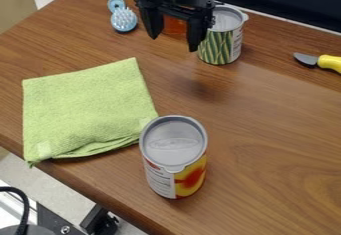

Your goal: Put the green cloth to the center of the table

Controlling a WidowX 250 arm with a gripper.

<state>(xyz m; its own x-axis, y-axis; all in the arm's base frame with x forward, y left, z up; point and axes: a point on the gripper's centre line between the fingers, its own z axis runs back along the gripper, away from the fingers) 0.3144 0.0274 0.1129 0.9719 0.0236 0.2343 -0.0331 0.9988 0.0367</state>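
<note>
The near edge of the table [220, 179] cuts diagonally across the lower left of the view. Close inside it a can with a yellow and red label [174, 157] stands upright. Beyond and to the left of that can, the green cloth [90, 107] lies folded flat at the left part of the table. Its nearest left corner reaches the table's near edge, and its right corner comes right up to the can's rim in the view; whether they touch I cannot tell. A broad stretch of wood runs from the can and cloth toward the right side and up to the far objects.

Farther off at the right, a knife with a yellow handle [330, 63] lies at the view's border. The gripper [174, 43] hangs over the far part, pointing down, its two fingers wide apart. A green-striped can [221, 46] stands upright just beside it in the view, and a partly hidden orange thing [174, 26] shows between the fingers. To the left lies a light blue brush [123, 19], toward the far left edge.
</note>
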